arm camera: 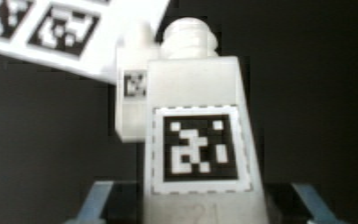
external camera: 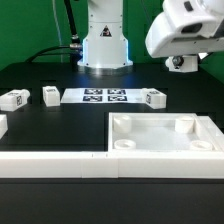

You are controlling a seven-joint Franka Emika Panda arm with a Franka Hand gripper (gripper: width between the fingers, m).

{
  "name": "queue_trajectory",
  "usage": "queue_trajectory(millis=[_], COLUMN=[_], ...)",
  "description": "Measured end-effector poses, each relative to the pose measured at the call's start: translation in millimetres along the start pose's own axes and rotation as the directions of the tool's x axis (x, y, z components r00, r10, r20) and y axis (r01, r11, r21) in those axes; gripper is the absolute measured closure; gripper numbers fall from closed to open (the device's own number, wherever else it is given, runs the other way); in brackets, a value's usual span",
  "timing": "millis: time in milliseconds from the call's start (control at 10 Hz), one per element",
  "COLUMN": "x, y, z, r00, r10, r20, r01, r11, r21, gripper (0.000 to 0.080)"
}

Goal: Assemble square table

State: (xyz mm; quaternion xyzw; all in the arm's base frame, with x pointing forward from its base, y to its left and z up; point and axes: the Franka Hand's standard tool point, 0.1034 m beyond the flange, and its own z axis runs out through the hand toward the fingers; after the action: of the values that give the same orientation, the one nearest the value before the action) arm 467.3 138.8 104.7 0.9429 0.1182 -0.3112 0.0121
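Observation:
My gripper (arm camera: 208, 203) is shut on a white table leg (arm camera: 197, 120) with a black-and-white tag, which stands lengthwise between the two fingers. In the exterior view the gripper (external camera: 183, 63) hangs high at the right, above the back right part of the black table. The square table top (external camera: 165, 146), a white tray with a raised rim and round corner sockets, lies at the front right. Three more tagged legs lie on the black table: two at the exterior view's left (external camera: 15, 98) (external camera: 50, 95) and one (external camera: 153, 97) right of the marker board.
The marker board (external camera: 105, 96) lies flat in front of the robot base (external camera: 105, 45) and also shows in the wrist view (arm camera: 60, 30). A long white border wall (external camera: 50, 165) runs along the front edge, left of the table top.

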Motion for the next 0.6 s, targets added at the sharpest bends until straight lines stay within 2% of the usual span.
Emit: queue_trajectory(millis=[100,200,300,400,500,600], x=[0.9,11.8,20.7,29.0,37.9,44.1], y=[1.6,11.6,31.8,52.6,61.3,60.2], z=[-1.7,-15.6,-42.2,-67.3,-82.6,-83.8], r00=[0.999,0.994,0.985,0.975,0.959,0.929], r10=[-0.002,-0.014,-0.012,0.002,-0.003,0.000], r20=[-0.042,-0.110,-0.169,-0.223,-0.284,-0.370], r01=[0.002,0.017,0.020,0.011,0.017,0.015], r11=[1.000,0.999,0.999,0.998,0.999,0.999], r21=[0.002,0.027,0.047,0.056,0.047,0.037], gripper=[0.0511,0.0511,0.0509,0.0509,0.0509,0.0509])
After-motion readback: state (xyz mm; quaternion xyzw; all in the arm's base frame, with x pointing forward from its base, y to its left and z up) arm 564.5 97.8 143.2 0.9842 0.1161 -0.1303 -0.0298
